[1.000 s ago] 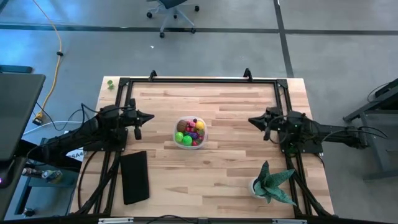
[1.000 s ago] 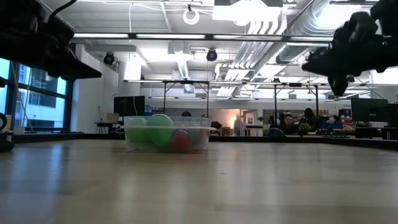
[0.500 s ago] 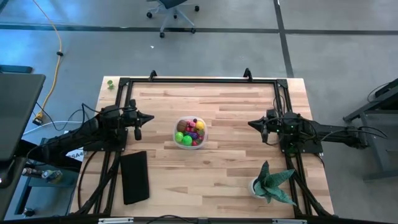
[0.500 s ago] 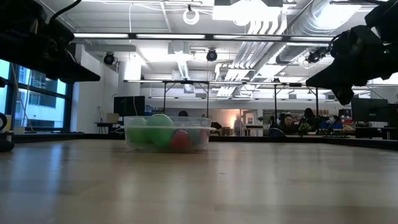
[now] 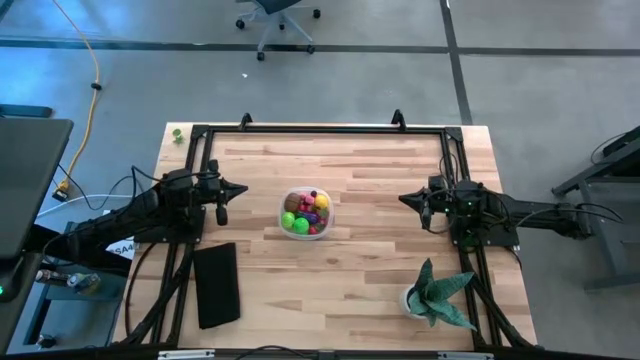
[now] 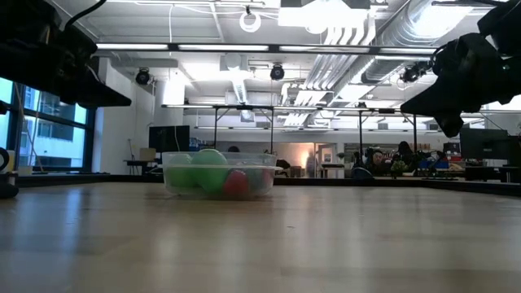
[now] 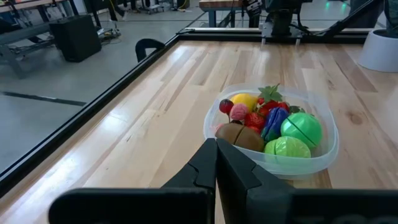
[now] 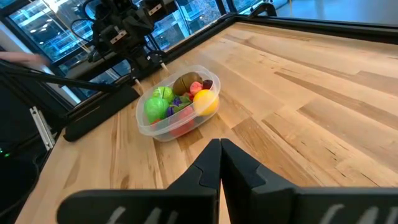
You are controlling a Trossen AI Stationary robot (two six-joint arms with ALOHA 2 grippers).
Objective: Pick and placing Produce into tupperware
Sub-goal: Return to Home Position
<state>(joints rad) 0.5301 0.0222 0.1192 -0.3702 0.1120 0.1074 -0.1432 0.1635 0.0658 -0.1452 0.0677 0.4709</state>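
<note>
Where the table lies nearest us: we find a flat black slab (image 5: 217, 284) by the left front corner and a spiky green potted plant (image 5: 438, 293) by the right front corner. Both sit on the pale wooden table (image 5: 340, 280), well apart from the tub.
Tupperware (image 7: 309, 163): we see the clear tub standing upright at the middle of the table, between the two arms and touched by neither.
Produce (image 7: 264, 121): all that we can make out lies heaped inside the tub. There are two green balls (image 7: 301, 129) and a yellow piece (image 7: 246, 101). With them are a brown piece (image 7: 239, 136), a purple piece (image 7: 273, 123), a pink piece (image 7: 239, 111) and some red among them.
Left gripper (image 5: 242, 188): we see it hover above the left side of the table, pointing at the tub from near by. Its fingers (image 7: 200, 169) are pressed together with nothing between them.
Right gripper (image 5: 403, 198): we see it hang above the right side, pointing inward, farther from the tub than the left one. Its fingers (image 8: 205, 171) meet tip to tip and carry nothing.
Far edge: a black frame rail (image 5: 320, 130) runs along it. Outside the rail, at the far left corner, lies a small green thing (image 5: 177, 133), too small for us to tell what it is.
Room beyond: we see grey floor with an office chair (image 5: 277, 18) and a yellow cable (image 5: 93, 60). In the low view there is a lit hall with figures far off, too small to tell more.
</note>
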